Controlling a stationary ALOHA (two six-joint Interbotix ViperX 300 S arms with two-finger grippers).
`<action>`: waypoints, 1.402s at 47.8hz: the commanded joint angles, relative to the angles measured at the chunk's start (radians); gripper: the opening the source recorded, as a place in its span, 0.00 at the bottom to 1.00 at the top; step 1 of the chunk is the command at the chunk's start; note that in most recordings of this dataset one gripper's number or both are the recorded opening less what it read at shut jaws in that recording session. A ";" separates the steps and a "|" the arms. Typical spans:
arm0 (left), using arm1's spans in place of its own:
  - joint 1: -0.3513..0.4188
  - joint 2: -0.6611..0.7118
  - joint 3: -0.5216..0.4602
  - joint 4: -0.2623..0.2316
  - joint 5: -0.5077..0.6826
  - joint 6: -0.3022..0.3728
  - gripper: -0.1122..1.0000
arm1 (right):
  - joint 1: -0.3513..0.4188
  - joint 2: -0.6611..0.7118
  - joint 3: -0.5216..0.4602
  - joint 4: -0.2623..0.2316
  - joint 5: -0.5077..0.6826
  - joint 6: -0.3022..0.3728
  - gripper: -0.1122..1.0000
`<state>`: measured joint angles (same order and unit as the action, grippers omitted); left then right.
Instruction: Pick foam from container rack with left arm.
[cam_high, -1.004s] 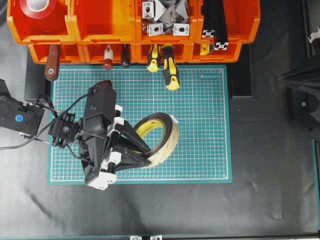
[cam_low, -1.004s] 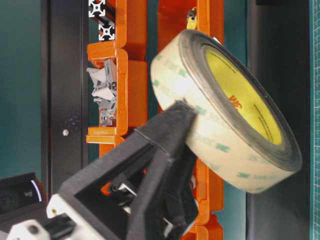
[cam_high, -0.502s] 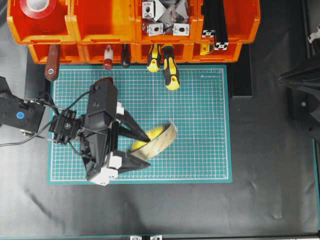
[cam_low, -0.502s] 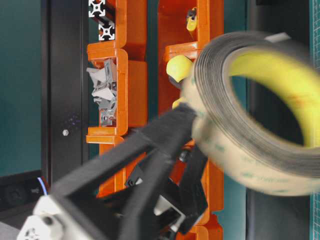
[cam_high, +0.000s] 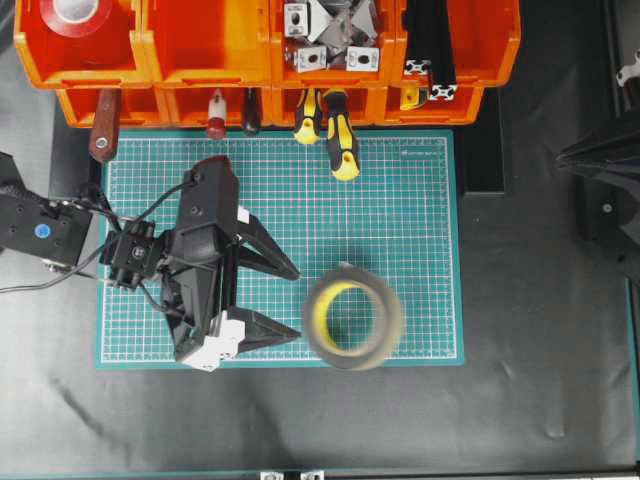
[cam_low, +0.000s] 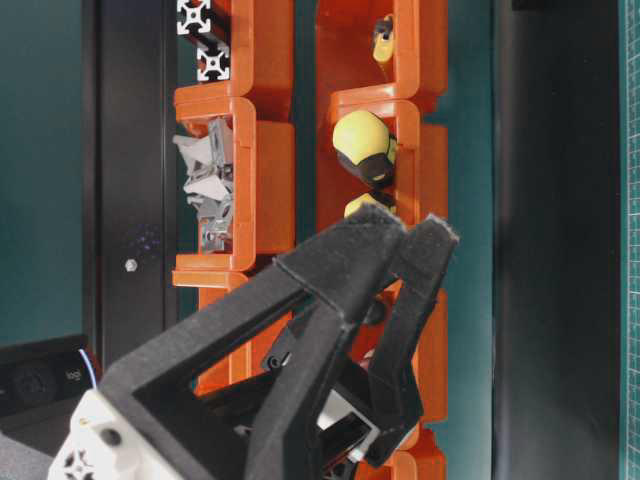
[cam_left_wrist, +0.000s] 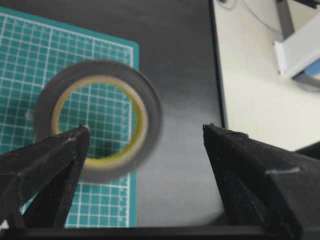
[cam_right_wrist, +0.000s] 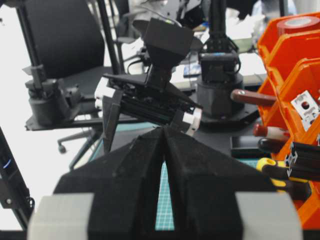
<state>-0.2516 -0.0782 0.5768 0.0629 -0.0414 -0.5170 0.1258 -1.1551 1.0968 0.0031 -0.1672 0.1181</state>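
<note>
My left claw (cam_high: 298, 303) spread wide, empty; foam (cam_high: 352, 316) flat on green mat (cam_high: 400, 220), at claw's 3 o'clock, not touching.

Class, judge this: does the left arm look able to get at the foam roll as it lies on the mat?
Probably yes: the foam roll lies just beyond the open left gripper, nothing between them.

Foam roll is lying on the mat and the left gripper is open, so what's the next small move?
Probably lift the left gripper clear: the foam lies flat on the cutting mat, outside the container rack, with nothing between the open jaws.
</note>
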 joint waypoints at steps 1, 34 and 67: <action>0.008 -0.015 -0.025 0.003 -0.005 -0.002 0.90 | 0.002 0.005 -0.034 0.003 0.000 0.000 0.11; 0.014 -0.081 0.009 0.003 -0.005 -0.003 0.90 | 0.002 0.005 -0.034 0.003 0.000 0.000 0.11; 0.006 -0.413 0.181 0.003 -0.003 0.002 0.90 | 0.002 0.006 -0.032 0.003 -0.005 0.000 0.11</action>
<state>-0.2424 -0.4464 0.7578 0.0629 -0.0414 -0.5139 0.1258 -1.1566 1.0968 0.0046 -0.1672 0.1181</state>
